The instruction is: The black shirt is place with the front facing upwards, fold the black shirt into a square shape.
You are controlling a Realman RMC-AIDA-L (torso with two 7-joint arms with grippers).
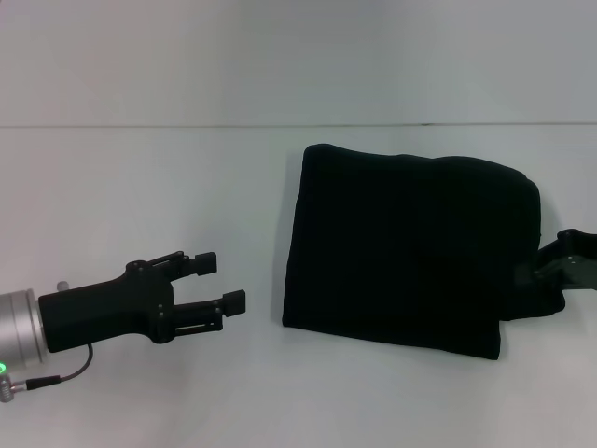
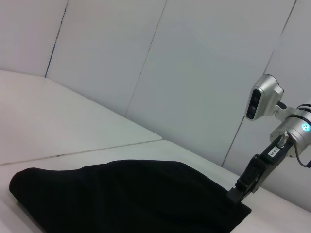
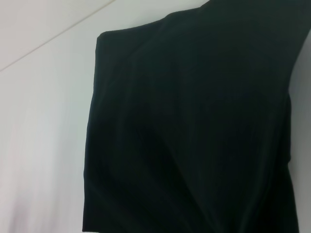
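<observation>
Your right gripper (image 1: pixel 546 273) sat at the right-hand edge of the large plain black cloth shirt (image 1: pixel 410 247), low against the white table top (image 1: pixel 140 187), and you could not tell from any view whether its fingers were clenched on the hem or merely resting beside it; it looked to be in contact with the cloth, though black against black made that uncertain. Your left gripper (image 1: pixel 219 280) hovered well apart from the garment, on its left, with its fingers spread and nothing between them. The shirt lay right of centre on the table as a roughly square bundle, no lettering showing. From here the main risk was at that right edge: if the right gripper was clamped on it and drew away, it would have dragged the top layer and pulled the square out of shape. A small tab also jutted past the lower right corner, so the outline was not quite true, and nudging it in carelessly could have rumpled the fold. The left wrist view gave you what the head view did not, the right gripper (image 2: pixel 243 187) angled down onto the shirt's (image 2: pixel 126 199) edge and the bundle's low puffed profile. The right wrist view showed only the folded cloth (image 3: pixel 194 126), with none of that arm's fingers.
</observation>
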